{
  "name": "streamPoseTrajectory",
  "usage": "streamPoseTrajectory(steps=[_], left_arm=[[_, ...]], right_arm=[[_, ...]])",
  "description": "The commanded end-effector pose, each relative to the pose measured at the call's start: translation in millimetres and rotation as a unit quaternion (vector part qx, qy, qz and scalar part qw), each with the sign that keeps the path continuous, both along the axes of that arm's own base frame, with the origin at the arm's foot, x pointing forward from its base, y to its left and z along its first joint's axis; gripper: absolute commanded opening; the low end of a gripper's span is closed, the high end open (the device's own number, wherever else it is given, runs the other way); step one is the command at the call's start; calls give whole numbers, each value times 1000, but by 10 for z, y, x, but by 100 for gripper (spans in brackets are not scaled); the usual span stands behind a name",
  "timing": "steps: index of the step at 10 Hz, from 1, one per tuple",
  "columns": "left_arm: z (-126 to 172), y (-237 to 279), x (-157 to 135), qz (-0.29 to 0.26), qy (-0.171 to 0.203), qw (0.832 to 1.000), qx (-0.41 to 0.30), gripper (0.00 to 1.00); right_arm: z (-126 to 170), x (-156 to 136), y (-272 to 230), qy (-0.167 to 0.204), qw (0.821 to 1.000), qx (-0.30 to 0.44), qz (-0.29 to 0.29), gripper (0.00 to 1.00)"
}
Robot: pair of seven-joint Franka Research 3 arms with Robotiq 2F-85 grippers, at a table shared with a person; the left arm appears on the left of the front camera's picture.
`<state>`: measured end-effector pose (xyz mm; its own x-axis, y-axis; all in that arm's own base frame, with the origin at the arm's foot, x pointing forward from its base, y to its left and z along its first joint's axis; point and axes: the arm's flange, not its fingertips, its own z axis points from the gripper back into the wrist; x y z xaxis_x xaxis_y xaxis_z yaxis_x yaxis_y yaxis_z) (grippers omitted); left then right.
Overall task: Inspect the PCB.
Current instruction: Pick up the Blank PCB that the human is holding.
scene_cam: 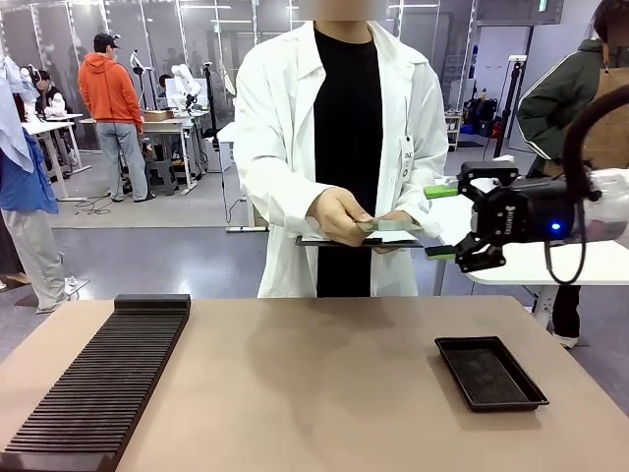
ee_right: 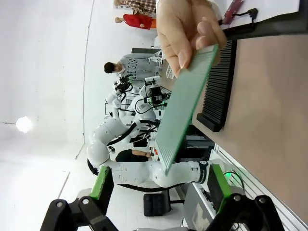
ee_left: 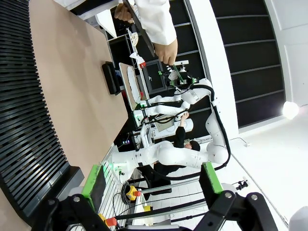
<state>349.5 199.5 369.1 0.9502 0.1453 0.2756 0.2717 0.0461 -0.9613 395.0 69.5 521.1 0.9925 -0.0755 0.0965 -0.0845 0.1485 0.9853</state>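
Observation:
A person in a white coat stands at the far side of the table and holds the PCB flat over a clipboard. In the right wrist view the PCB shows its pale dotted green face, pinched at the top by the person's hand, its lower end hanging free above my fingers. My right gripper hovers open just right of the board, level with it and not touching; its green pads stand wide apart. My left gripper is open and holds nothing.
A shallow black tray lies on the table at the right. A long black slotted rack runs along the left side. Bare tan tabletop lies between them. Other people and benches stand far behind.

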Motion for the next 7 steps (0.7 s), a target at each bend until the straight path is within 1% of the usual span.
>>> streamPoseTrajectory(steps=[1, 6, 7], left_arm=[[33, 13, 22, 0, 2, 1000, 2, 100], [33, 13, 22, 0, 2, 1000, 2, 100], [33, 13, 22, 0, 2, 1000, 2, 100]], right_arm=[[-9, 171, 164, 27, 1000, 14, -10, 100], [-181, 305, 470, 48, 997, 54, 5, 100], [-198, 300, 491, 48, 997, 55, 6, 55]])
